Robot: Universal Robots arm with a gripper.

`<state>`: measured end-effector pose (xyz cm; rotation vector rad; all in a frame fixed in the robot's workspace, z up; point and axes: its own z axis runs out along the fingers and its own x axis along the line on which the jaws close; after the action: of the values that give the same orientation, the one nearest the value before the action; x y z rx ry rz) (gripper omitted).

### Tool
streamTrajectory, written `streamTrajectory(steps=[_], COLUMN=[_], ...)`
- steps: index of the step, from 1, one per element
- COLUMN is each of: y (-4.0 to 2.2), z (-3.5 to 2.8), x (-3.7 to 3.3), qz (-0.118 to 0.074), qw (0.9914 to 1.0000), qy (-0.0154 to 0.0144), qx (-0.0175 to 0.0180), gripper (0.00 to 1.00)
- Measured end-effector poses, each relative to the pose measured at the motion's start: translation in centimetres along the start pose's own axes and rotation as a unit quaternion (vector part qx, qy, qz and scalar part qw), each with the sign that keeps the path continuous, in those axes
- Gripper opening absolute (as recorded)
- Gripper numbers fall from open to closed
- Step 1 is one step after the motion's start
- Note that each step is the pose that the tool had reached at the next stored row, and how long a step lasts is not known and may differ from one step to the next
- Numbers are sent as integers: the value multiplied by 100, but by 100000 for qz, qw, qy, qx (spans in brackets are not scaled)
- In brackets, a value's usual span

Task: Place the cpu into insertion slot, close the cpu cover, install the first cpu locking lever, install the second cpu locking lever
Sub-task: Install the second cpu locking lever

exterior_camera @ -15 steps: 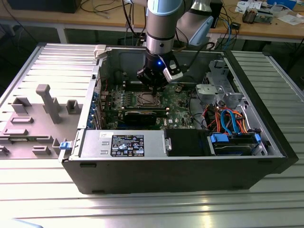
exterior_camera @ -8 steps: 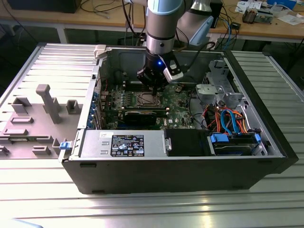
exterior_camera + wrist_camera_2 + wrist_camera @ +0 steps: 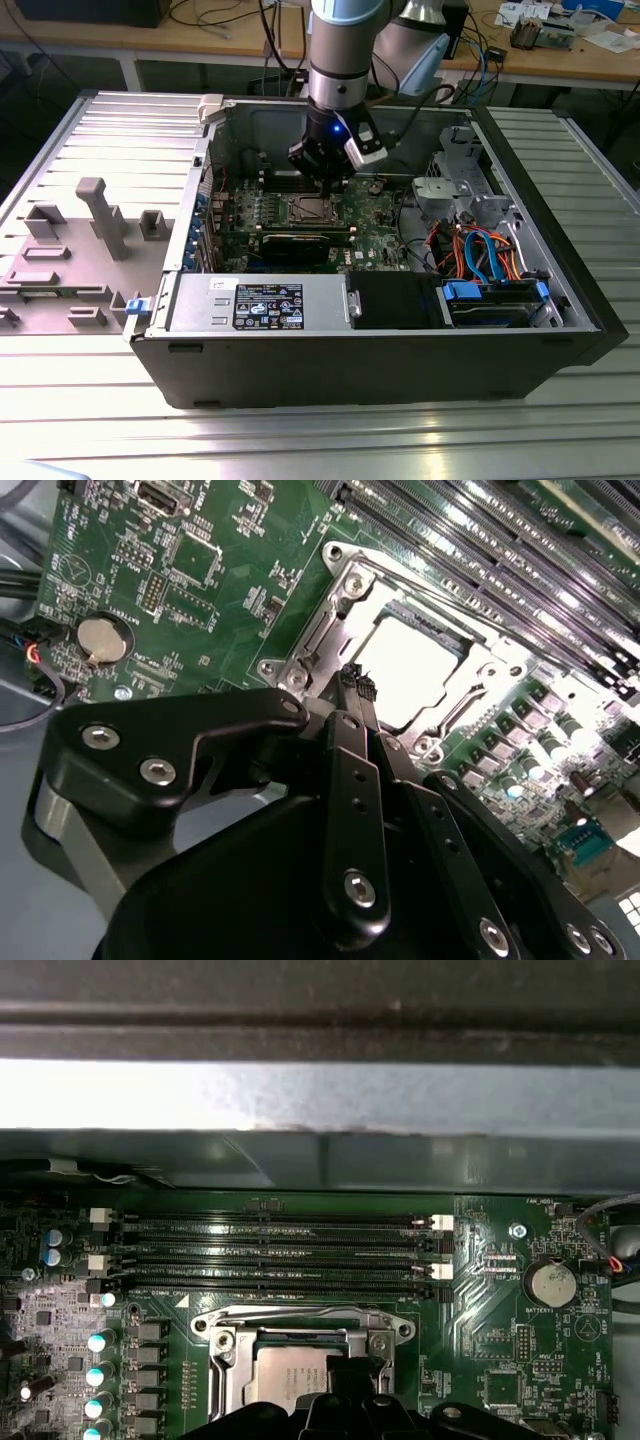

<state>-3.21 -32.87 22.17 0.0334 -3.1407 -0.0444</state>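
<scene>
1. Nearest the lens in the second wrist view is my own gripper [image 3: 358, 685]: black linkage, then two slim fingertips [image 3: 350, 680] drawn together to a point, with nothing pinched between them.
2. Just past those tips lies the cpu [image 3: 405, 665], its pale metal top showing flat inside the insertion slot [image 3: 352, 585]. In the first wrist view the cpu [image 3: 285, 1375] sits directly ahead of my tips.
3. The cpu cover [image 3: 335, 630] appears to lie down around the chip as a silver frame; I cannot tell from here whether either locking lever is latched.
4. Risk, as I judge it: my tips hover at the frame's near edge. A drop slightly off line could scrape the chip top or catch the frame's lip and lift it, and any sideways drag could shift the chip on its pins.
5. Edges and room: beyond the socket run the long black memory slots [image 3: 270, 1255], close to the frame. To one side of my fingers the coin battery [image 3: 100, 640] stands well apart. In the exterior view the case wall [image 3: 300, 118] rises behind the arm; the open way is straight up.
</scene>
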Motion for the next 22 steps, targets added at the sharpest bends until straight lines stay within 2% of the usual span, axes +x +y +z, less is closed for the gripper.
streamTrajectory(steps=[7, 13, 17, 22], y=[-92, -202, -217, -218], z=[-2, -5, -12, -63], x=[2, 5, 6, 5], qz=[1, 5, 13, 4], qw=[100000, 100000, 100000, 100000], qy=[1, -1, 7, 1], qx=[14, 16, 30, 30], gripper=[11, 11, 11, 11])
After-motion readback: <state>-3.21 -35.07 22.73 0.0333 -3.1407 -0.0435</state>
